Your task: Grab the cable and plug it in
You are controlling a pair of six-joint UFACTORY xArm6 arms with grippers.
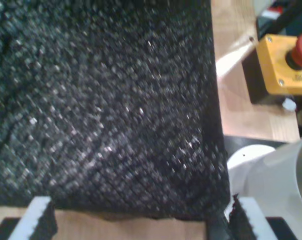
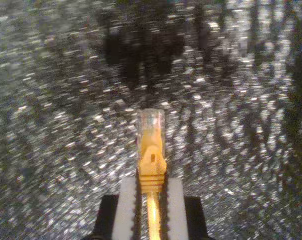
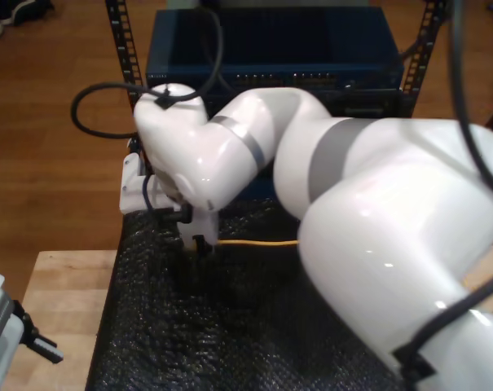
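The cable's clear plug (image 2: pixel 151 125) and yellow-orange boot stick out just past the white fingers (image 2: pixel 126 210) of my second gripper (image 2: pixel 151 200), which is shut on the cable right behind the boot. The plug points over the black mesh mat (image 2: pixel 51 100). In the exterior view this gripper (image 3: pixel 199 242) hangs low over the mat (image 3: pixel 173 342), and the yellow cable (image 3: pixel 258 242) runs from it toward the exterior view's right, behind the big white arm. My first gripper (image 1: pixel 143 225) is open, its white pads (image 1: pixel 38 220) wide apart at the mat's edge (image 1: pixel 116 125).
A blue rack unit (image 3: pixel 266 49) with a row of ports (image 3: pixel 295 79) stands behind the mat. A yellow box with a red stop button (image 1: pixel 285 65) sits on the wooden table (image 1: pixel 240 110). My first gripper (image 3: pixel 30 338) is at the exterior view's lower left.
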